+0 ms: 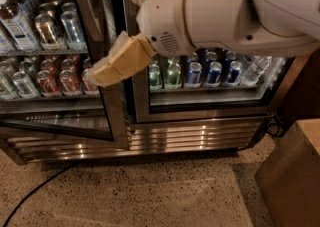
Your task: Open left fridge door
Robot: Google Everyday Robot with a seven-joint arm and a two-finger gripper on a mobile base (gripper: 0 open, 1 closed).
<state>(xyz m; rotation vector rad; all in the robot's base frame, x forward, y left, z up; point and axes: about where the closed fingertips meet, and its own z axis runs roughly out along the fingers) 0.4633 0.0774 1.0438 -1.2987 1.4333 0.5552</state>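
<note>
The left fridge door [116, 117] is a glass pane in a brushed-steel frame. It stands ajar: its lower edge is angled out from the cabinet and its right stile has swung away from the centre post. Behind it are shelves of silver and red cans [50, 78]. My gripper [119, 62], tan-padded at the end of a thick white arm [225, 13], is at the door's right stile about mid-height, in front of the gap between the two doors.
The right glass door [200, 73], showing green and blue cans, is shut. A steel grille [190, 138] runs along the fridge base. A black cable [35, 191] lies on the speckled floor at left. A brown box [295, 171] stands at the right.
</note>
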